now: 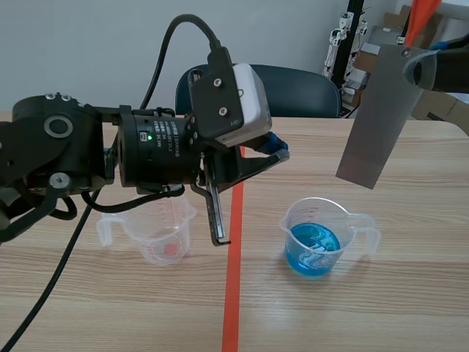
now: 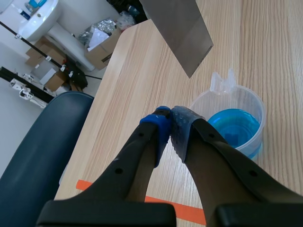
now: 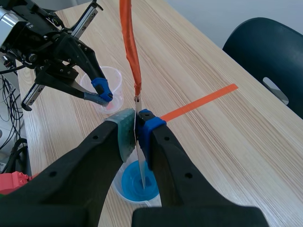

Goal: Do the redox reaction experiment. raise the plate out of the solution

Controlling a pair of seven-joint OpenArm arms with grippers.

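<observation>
The left gripper point(image 1: 277, 149) hangs over the table point(image 1: 410, 293) with its two padded fingers pressed tip to tip and nothing between them, pointing toward three o'clock. At about seven o'clock of those fingertips, under the arm, stands a clear measuring cup point(image 1: 157, 233) with a pinkish spot at its bottom. The orange-red tape line point(image 1: 232, 279) runs between it and a second clear cup point(image 1: 322, 220), which holds blue solution point(image 1: 314, 248) and has its handle at three o'clock. The grey metal plate point(image 1: 375, 121) hangs tilted in the air at about one o'clock of that cup, with its lower end above the rim and out of the liquid. The right gripper point(image 3: 136, 128) is clamped on the plate's upper part, a pad on each face, just beside where an orange strip point(image 3: 129, 42) is fastened.
</observation>
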